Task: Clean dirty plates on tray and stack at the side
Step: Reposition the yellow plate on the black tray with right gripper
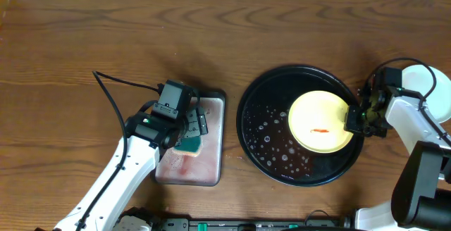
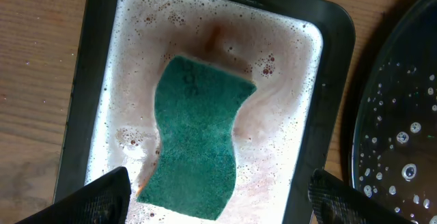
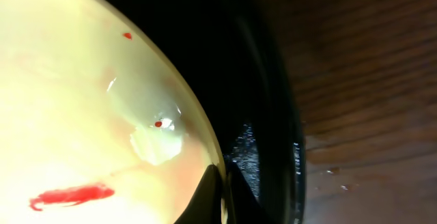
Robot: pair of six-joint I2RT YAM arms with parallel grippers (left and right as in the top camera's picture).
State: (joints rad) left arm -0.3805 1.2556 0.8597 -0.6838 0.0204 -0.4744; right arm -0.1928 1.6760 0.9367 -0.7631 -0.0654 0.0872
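A pale yellow plate (image 1: 318, 121) with a red-orange smear lies in the right half of the black tray (image 1: 271, 143), which is wet with droplets. My right gripper (image 1: 354, 120) is shut on the plate's right rim; in the right wrist view its fingers (image 3: 222, 186) pinch the rim of the yellow plate (image 3: 75, 115), with the tray (image 3: 273, 149) beneath. A pale mint-white plate (image 1: 425, 80) lies on the table at the far right, partly hidden by my right arm. My left gripper (image 1: 184, 134) is open above the teal sponge (image 2: 198, 135), its fingers (image 2: 218, 203) apart on either side.
The teal sponge (image 1: 189, 146) lies in sudsy, reddish water in the small grey rectangular tray (image 1: 211, 164), left of the black tray. The grey tray's rim (image 2: 334, 80) shows in the left wrist view with the black tray (image 2: 403, 135) to its right. Bare wood tabletop (image 1: 211, 41) lies behind.
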